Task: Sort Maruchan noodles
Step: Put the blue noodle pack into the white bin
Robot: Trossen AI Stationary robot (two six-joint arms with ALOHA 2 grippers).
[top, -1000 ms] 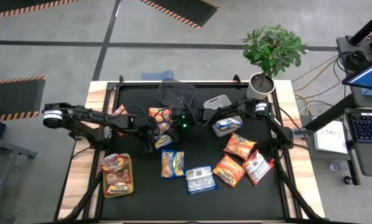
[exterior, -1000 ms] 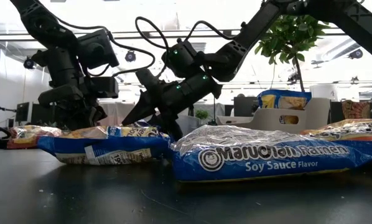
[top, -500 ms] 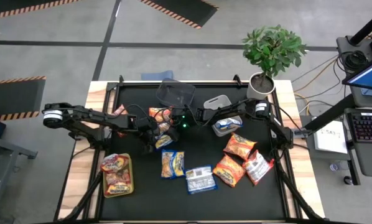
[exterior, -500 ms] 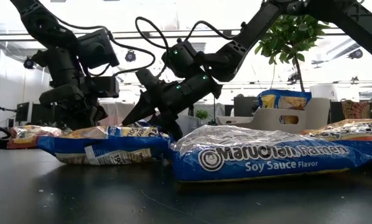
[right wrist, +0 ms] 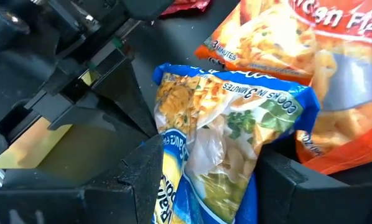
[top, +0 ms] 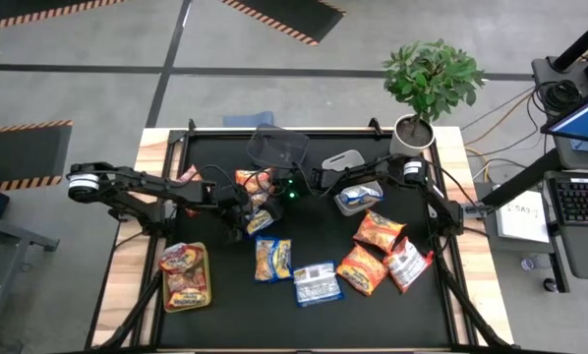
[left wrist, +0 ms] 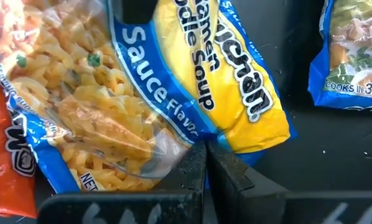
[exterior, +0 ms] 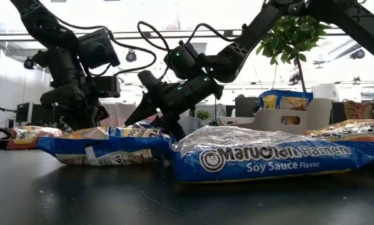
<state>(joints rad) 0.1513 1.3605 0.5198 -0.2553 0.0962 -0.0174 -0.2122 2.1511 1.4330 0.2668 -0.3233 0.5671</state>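
Right wrist view, crinkly blue-and-yellow noodle packet [right wrist: 217, 149] between pincer [right wrist: 214, 180] fingers

Barely anything differs: the right claw [exterior: 154, 114] sits a touch higher above the blue-and-yellow packet [exterior: 106, 148] beneath it.

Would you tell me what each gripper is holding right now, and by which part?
Both grip the same blue-and-yellow packet: the right gripper across its width, the left gripper pinching its edge.

Right gripper [right wrist: 204, 180] has its fingers spread around a blue-and-yellow ramen packet [right wrist: 220, 134], an orange packet [right wrist: 298, 56] just beside it, left arm [right wrist: 80, 68] crowding close.
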